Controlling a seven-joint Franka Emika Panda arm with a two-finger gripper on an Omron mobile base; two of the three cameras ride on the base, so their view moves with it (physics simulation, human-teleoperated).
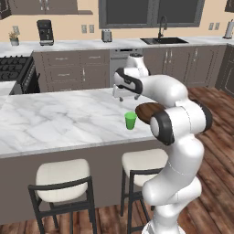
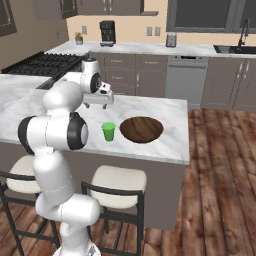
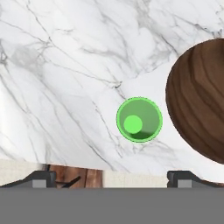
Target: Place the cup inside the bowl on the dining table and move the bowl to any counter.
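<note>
A small green cup (image 1: 130, 120) (image 2: 108, 131) (image 3: 139, 119) stands upright on the marble dining table (image 1: 59, 119) (image 2: 165, 142), near its front edge. Just to its right lies the wide dark brown bowl (image 2: 141, 129) (image 3: 199, 100), apart from the cup; in the left base view the arm covers most of the bowl (image 1: 145, 111). My gripper (image 1: 124, 97) (image 2: 98, 105) (image 3: 113, 177) hangs open above the table, a little beyond the cup, pointing down. Nothing is between its fingertips (image 3: 43, 178).
Two cream-cushioned stools (image 1: 61, 176) (image 2: 117, 181) stand at the table's near side. Across a wood floor aisle runs the wall counter (image 1: 91, 44) (image 2: 200, 49) with a black sink (image 1: 163, 40), toaster (image 1: 106, 35) and coffee machine (image 1: 45, 32). A stove (image 1: 13, 68) is at the left.
</note>
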